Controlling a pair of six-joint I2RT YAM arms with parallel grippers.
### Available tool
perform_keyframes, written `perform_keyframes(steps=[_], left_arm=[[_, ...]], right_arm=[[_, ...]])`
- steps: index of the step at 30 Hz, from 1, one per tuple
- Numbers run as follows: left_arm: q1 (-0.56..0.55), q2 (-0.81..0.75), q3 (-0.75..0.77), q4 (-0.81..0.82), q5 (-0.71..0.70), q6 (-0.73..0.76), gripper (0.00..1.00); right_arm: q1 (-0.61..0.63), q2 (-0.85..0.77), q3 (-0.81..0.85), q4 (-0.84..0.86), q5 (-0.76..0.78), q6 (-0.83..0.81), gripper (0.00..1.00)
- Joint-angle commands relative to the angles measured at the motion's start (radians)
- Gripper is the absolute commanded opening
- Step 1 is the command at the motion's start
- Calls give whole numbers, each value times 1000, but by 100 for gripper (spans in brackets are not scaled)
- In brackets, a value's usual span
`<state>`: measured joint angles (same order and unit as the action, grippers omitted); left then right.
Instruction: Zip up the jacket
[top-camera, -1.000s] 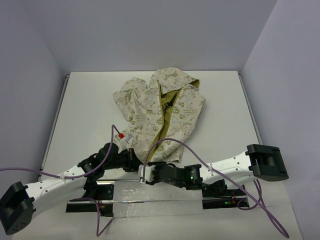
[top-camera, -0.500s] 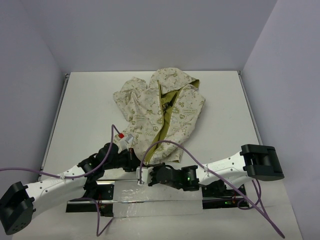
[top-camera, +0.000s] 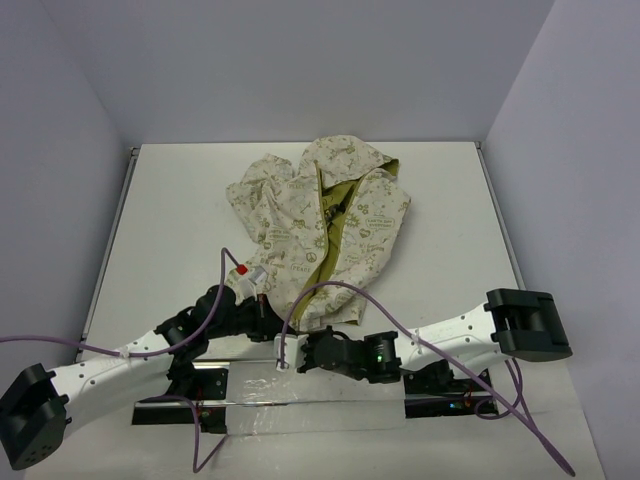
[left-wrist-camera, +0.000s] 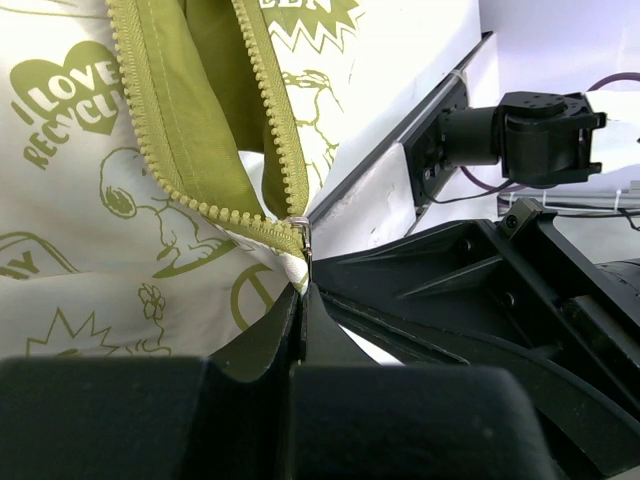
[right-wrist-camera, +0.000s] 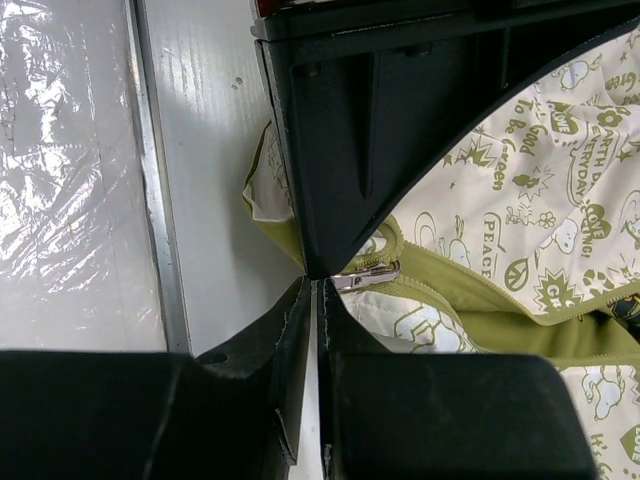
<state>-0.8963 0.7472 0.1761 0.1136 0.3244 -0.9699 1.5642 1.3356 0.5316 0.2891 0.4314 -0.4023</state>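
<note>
The jacket (top-camera: 320, 215) lies on the white table (top-camera: 170, 220), cream with olive prints, its front open and the olive lining showing. My left gripper (top-camera: 268, 308) is shut on the jacket's bottom hem; in the left wrist view (left-wrist-camera: 302, 290) the cloth corner sits between the fingertips, just below the zipper slider (left-wrist-camera: 304, 232) and the olive teeth (left-wrist-camera: 200, 205). My right gripper (top-camera: 285, 352) is shut with a hairline gap. In the right wrist view (right-wrist-camera: 315, 285) its tips sit just left of the metal zipper pull (right-wrist-camera: 366, 277), not on it, under the left gripper's finger (right-wrist-camera: 400, 130).
A metal rail with clear plastic film (top-camera: 300, 390) runs along the near edge between the arm bases. A purple cable (top-camera: 340, 288) arcs over the jacket's hem. Grey walls close in the table at the back and on both sides.
My right gripper has closed. The left gripper and the jacket have stayed put.
</note>
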Motion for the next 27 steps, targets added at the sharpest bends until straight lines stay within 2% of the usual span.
perform_keyframes(steps=[1,8,27], left_arm=[[-7,-1,-7,5,21,-3,0],[-7,3,-9,7,24,-4,0],[-9,17,3,-2,22,3,0]], right_arm=[[0,-61,9,44,81,-8,11],[0,-78,4,39,105,-4,6],[0,-52,2,18,93,10,6]])
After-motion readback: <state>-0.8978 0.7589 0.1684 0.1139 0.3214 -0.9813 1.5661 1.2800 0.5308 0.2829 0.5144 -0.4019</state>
